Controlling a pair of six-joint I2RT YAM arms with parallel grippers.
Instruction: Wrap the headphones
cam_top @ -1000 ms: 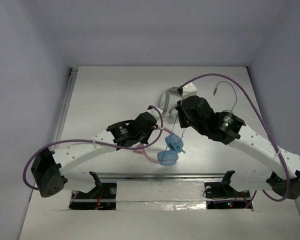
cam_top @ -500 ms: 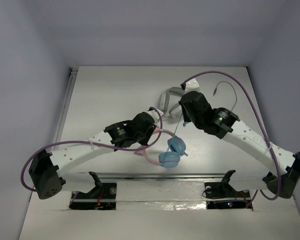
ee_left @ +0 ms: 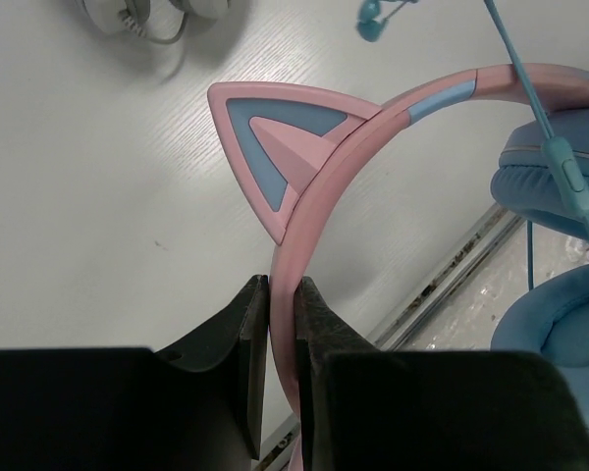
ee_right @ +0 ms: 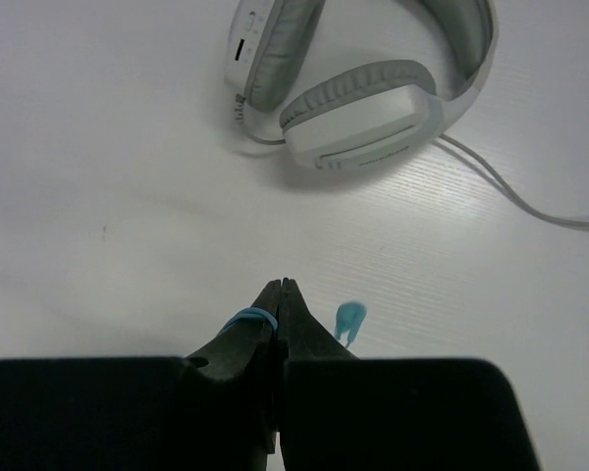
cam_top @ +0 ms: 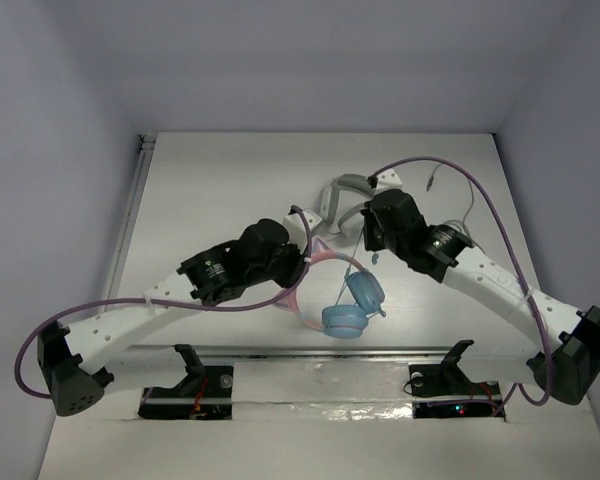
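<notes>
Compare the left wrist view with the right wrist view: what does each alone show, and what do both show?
Only the left wrist view: the left fingers clamped on the pink headband below its cat ear, plus the blue ear cups. Only the right wrist view: the right fingers shut on the thin blue cable, and most of the white-and-grey headphones. Both: that cable, the white table, and part of the white-and-grey headphones.

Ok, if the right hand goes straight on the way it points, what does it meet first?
Likely the white headphones, lying straight ahead of the right hand across bare table. If it points downward, the table comes first; depth is unclear.
</notes>
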